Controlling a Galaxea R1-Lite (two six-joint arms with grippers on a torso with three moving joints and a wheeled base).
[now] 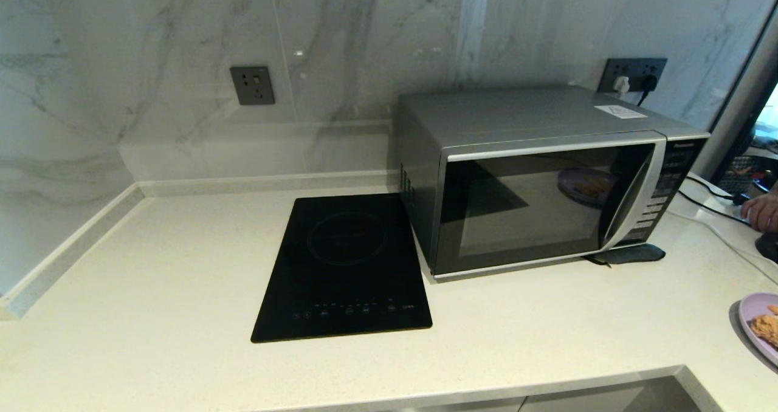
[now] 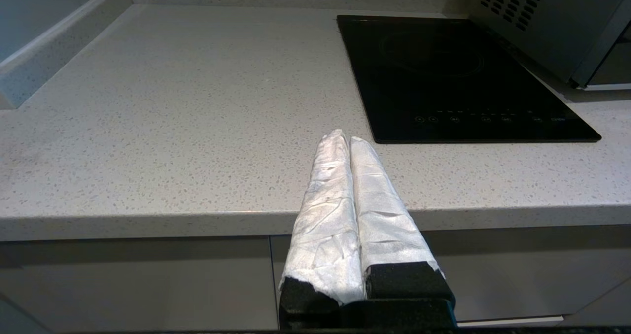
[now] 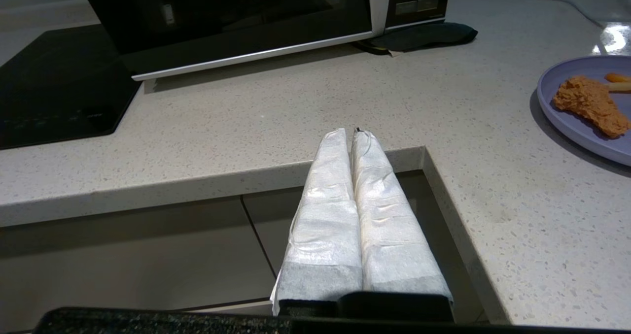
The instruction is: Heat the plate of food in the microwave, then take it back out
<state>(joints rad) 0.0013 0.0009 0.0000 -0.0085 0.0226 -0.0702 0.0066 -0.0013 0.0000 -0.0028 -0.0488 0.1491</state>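
The silver-grey microwave [image 1: 541, 175] stands on the counter at the back right with its dark glass door closed; its lower front [image 3: 236, 33] shows in the right wrist view, its vented side [image 2: 537, 23] in the left wrist view. The lilac plate of food [image 1: 760, 330] lies at the counter's right edge, partly cut off; the plate [image 3: 572, 107] carries a golden-brown fried piece [image 3: 591, 105]. My left gripper [image 2: 347, 138] is shut and empty, well above counter height before the counter's front edge, left of the hob. My right gripper [image 3: 349, 133] is shut and empty, at the counter's inner corner, well short of the plate. Neither arm shows in the head view.
A flat black induction hob [image 1: 346, 266] lies left of the microwave. A dark pad [image 1: 629, 254] sits under the microwave's front right corner. Cables [image 1: 711, 199] and a person's hand [image 1: 763, 211] are at the far right. The counter has a cut-out corner [image 1: 681, 369] at front.
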